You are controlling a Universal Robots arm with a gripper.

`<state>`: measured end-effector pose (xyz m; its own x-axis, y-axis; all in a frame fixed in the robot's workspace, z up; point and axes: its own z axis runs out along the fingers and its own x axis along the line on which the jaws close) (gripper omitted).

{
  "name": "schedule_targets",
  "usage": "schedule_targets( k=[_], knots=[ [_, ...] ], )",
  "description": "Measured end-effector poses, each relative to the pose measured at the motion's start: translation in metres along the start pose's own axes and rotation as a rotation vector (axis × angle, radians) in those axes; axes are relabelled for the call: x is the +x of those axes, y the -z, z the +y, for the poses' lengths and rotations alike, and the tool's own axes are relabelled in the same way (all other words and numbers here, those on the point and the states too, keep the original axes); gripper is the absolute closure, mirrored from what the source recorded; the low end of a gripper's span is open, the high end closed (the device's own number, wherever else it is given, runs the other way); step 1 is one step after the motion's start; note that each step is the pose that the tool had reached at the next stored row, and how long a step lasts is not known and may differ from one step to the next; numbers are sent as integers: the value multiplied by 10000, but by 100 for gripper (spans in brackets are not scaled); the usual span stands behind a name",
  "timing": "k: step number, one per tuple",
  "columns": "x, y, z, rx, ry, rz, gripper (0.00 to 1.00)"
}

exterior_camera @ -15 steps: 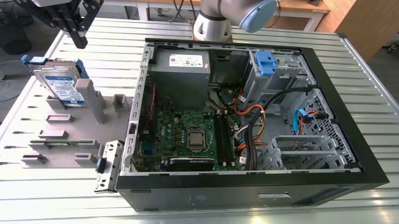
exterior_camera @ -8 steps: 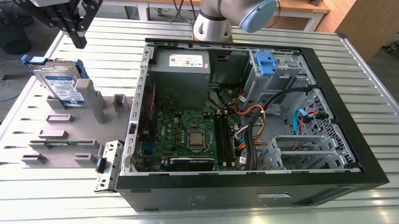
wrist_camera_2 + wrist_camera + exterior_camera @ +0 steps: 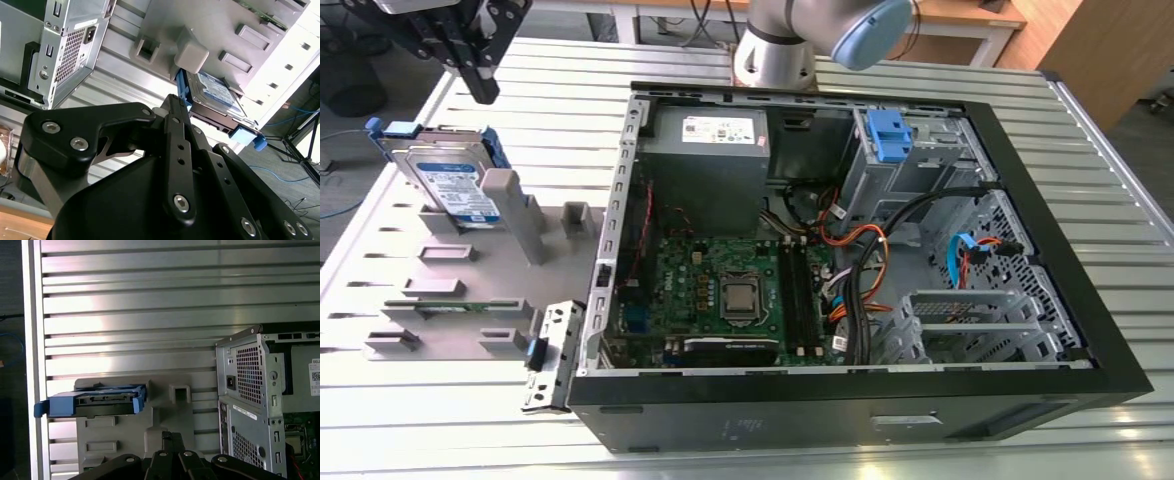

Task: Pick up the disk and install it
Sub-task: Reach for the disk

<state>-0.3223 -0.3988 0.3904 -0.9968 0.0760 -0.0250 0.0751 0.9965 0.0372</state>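
Broadly, a slatted aluminium bench (image 3: 1107, 170) carries everything. On it lies an open black computer case (image 3: 854, 400), its side panel off and its inside facing up. The grey robot arm (image 3: 814, 40) rises behind the case.

At the exterior view's left of the case, a grey fixture plate (image 3: 400, 290) with raised blocks lies flat on the bench. Inside the case, the grey power supply box (image 3: 707, 150) sits in the far corner. The green motherboard (image 3: 720, 270) lies nearer, and a blue plastic bracket (image 3: 887, 135) sits in the drive bay.

The disk (image 3: 454, 180) is outside the case. It stands on edge, tilted, in a holder at the far end of the fixture plate, label outward and blue handle tab up. It shows in the second wrist view (image 3: 215, 92) and edge-on in the first wrist view (image 3: 102, 402).

The black gripper (image 3: 483, 90) hangs above the disk, apart from it. Its fingers sit together, holding nothing, as both wrist views (image 3: 172, 100) (image 3: 172, 437) show.
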Motion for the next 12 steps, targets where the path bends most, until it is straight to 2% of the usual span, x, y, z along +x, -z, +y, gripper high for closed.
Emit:
schedule_targets(
  k=[12],
  knots=[
    [85, -1, -6, 0, 1, 0, 89]
  ],
)
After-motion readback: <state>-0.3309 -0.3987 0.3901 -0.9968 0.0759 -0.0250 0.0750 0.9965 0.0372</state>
